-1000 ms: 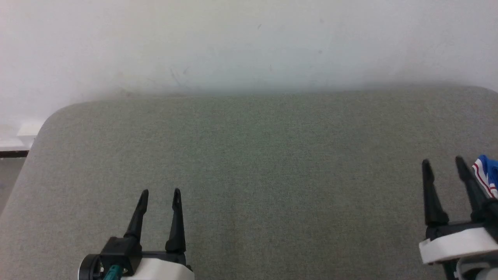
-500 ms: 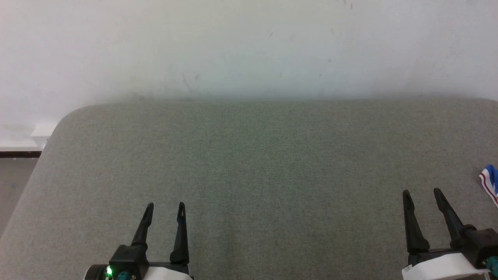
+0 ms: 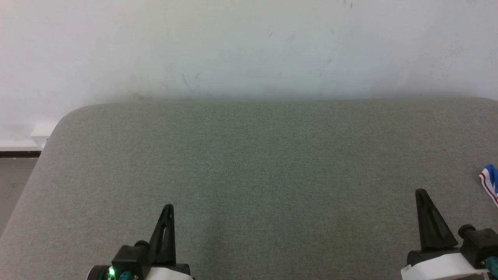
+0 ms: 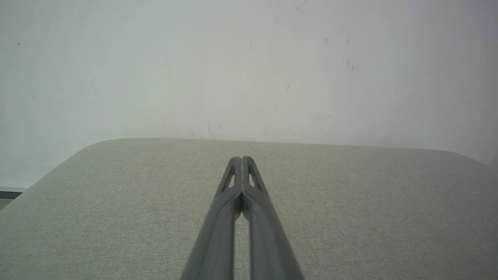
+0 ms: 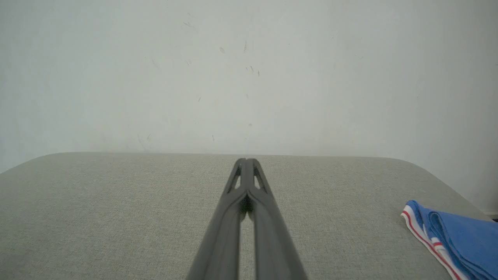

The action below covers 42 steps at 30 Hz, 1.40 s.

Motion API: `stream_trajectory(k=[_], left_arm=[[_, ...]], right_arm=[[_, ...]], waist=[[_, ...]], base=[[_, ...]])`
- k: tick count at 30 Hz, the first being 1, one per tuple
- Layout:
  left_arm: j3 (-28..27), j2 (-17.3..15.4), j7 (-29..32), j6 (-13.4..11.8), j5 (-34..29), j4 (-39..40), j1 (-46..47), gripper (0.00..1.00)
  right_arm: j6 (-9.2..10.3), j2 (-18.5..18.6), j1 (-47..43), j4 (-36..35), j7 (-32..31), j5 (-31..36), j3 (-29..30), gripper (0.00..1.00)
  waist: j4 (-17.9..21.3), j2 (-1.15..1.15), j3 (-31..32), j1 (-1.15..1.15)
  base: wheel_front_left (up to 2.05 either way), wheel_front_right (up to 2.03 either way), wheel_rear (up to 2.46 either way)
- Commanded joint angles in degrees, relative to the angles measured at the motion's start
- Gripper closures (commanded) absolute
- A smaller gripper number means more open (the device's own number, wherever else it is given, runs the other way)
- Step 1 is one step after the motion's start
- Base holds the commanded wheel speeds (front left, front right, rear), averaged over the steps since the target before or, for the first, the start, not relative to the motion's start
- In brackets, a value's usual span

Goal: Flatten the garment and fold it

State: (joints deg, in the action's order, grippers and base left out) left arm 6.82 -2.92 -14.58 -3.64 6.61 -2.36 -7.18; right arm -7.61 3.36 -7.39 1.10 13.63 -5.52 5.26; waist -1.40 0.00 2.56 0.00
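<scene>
garment [image 3: 491,182]: blue cloth with a white and red striped edge, lying on the worktop at its right side. The head view's right border cuts it off. In the right wrist view [image 5: 455,237] it is folded in flat layers, to the right of the right hand and apart from it.
wall [image 3: 249,46]: pale, with faint scuffs, behind the worktop.
worktop [image 3: 249,155]: grey-green fabric surface with rounded far corners.
left hand [image 3: 167,212]: at the lower left of the head view, both fingers pressed together and gripping nothing, over bare worktop.
right hand [image 3: 421,196]: at the lower right, fingers likewise closed together and empty, near the garment without touching it.
</scene>
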Motion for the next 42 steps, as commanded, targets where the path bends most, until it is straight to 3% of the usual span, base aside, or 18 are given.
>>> stream_trajectory(k=[1,42], left_arm=[[-0.12,0.00,0.26,0.08,-0.14,0.05,0.15,1.00],[-2.31,0.01,4.93,1.24,-2.25,0.80,2.45,1.00]], right_arm=[[0.00,-0.01,0.16,-0.02,-0.27,0.12,-0.11,1.00],[0.04,-0.16,2.52,-0.38,-4.63,1.88,-1.79,1.00]], waist=[[0.01,0.00,-0.03,0.00],[0.47,0.00,-0.86,0.00]], base=[[0.00,0.00,0.00],[0.00,0.00,0.00]])
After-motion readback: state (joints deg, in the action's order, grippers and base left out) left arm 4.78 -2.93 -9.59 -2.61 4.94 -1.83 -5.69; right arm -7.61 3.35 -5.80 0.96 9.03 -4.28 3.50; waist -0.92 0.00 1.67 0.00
